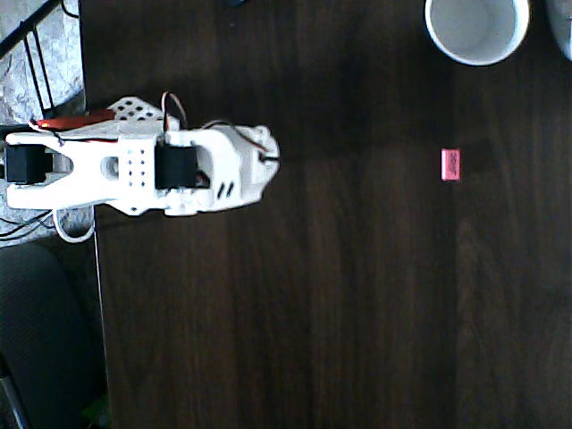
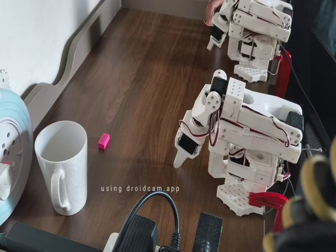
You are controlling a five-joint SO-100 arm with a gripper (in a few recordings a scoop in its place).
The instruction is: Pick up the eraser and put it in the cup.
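1. The eraser (image 1: 451,164) lies flat on the dark surface (image 1: 340,295), touching nothing. In the overhead view its long axis runs up and down the picture, so across the line that leads from it to the arm.
2. The cup (image 1: 476,29) stands upright with its mouth open, near the eraser: above it and slightly to the right in the overhead view. In the fixed view the cup (image 2: 61,165) is to the left of the eraser (image 2: 103,141), with a clear gap between them.
3. The gripper (image 2: 181,157) is well apart from the eraser, to its right in the fixed view, pointing down and holding nothing. Its fingers look closed or nearly closed, but I cannot tell for certain.
4. In the overhead view the arm (image 1: 152,170) is folded far to the left of the eraser at about the same height. So, in my judgement, the reach goes straight to the right.
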